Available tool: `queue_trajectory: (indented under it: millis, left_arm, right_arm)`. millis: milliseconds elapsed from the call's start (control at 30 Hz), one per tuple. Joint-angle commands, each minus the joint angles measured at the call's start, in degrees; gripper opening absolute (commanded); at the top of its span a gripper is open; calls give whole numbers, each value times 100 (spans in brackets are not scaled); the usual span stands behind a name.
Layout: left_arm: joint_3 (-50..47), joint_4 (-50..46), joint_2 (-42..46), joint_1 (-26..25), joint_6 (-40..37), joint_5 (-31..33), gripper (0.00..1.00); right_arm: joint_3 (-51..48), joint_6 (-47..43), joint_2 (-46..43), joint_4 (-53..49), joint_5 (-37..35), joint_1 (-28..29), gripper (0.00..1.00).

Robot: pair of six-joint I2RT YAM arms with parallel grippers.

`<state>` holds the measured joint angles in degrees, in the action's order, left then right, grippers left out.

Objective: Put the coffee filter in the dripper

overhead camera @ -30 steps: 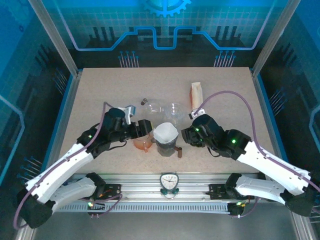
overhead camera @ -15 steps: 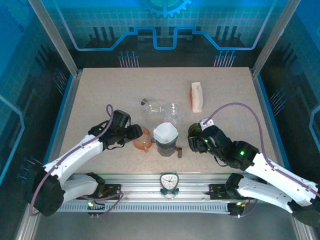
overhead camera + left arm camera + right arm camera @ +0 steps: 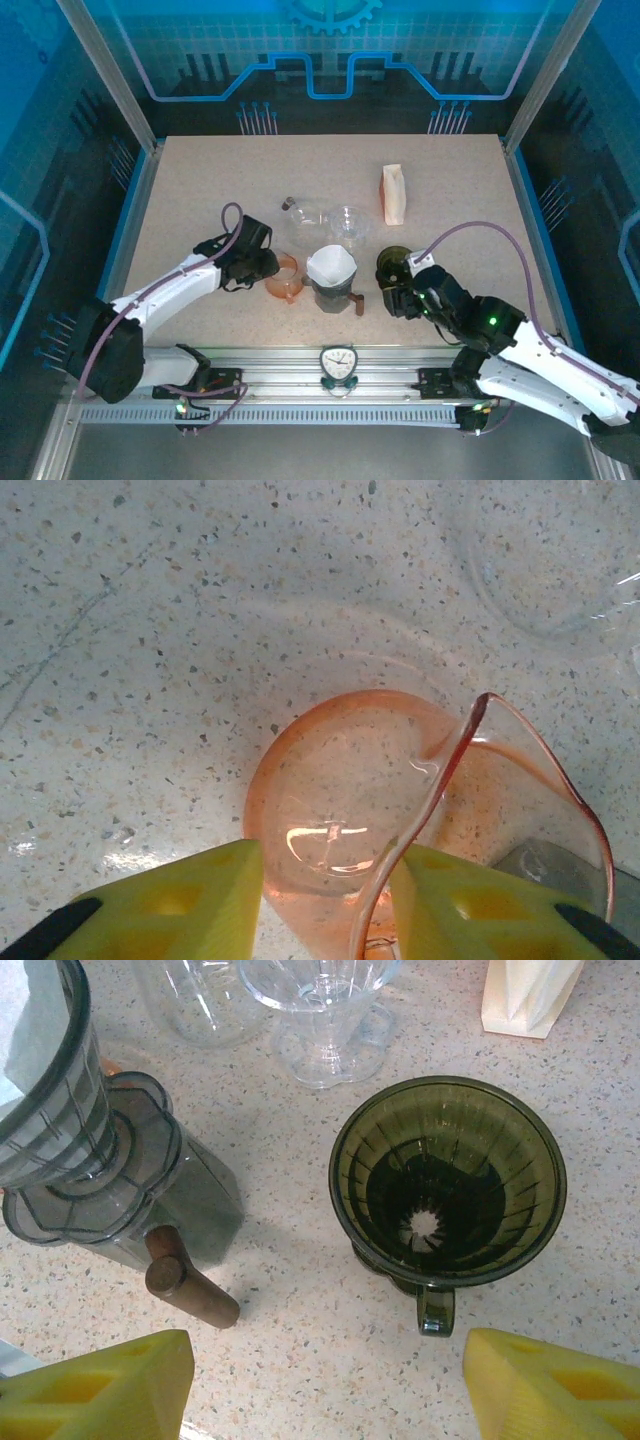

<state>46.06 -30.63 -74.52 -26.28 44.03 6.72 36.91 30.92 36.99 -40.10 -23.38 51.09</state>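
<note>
Left end effector point(image 3: 325, 865) — parted astride orange dripper point(image 3: 340, 780) | right end effector point(image 3: 328, 1345) — parted, green dripper point(image 3: 448, 1180) ahead

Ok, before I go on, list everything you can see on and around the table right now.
coffee filter: one, white, seated in the grey dripper
grey dripper: one, smoky grey with a brown handle, table centre
orange dripper: one, orange, left of the grey dripper
green dripper: one, dark green, empty, right of the grey dripper
clear dripper: one, clear, behind the grey dripper
glass vessel: one, clear, left of the clear dripper
paper stack: one, cream, far right
dial: one, white, front rail
table: one, speckled beige
left gripper: yellow fingers, open, straddling the orange dripper's rim
right gripper: yellow fingers, open, empty, near the green dripper
</note>
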Motion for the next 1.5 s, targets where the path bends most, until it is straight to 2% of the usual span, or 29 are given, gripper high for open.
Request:
queue_trajectory:
  millis: [0, 267, 367, 533, 833, 1133, 1467]
  left_arm:
    - [211, -335, -71, 61, -185, 164, 36]
    - [344, -860, -36, 47, -370, -1, 24]
    - [330, -997, -100, 52, -409, -53, 23]
    - [282, -1094, -194, 49, -400, -235, 17]
    - [239, -1250, -79, 56, -391, -399, 1]
    - [310, -1605, 241, 59, -429, -398, 0]
    - [94, -1894, 758, 54, -203, -807, 0]
  right_arm:
    - [-188, -10, -181, 174, 86, 58, 74]
    - [-458, -244, 326, 649, 552, 59, 75]
    - [-657, -248, 370, 888, 542, 58, 75]
    - [-907, -470, 456, 1319, 939, 41, 79]
    - [-1203, -856, 1219, 2531, 1693, -29, 71]
    - [-1274, -1025, 1924, 3410, 1891, -38, 69]
    - [-1441, -1148, 2501, 4234, 1851, -48, 69]
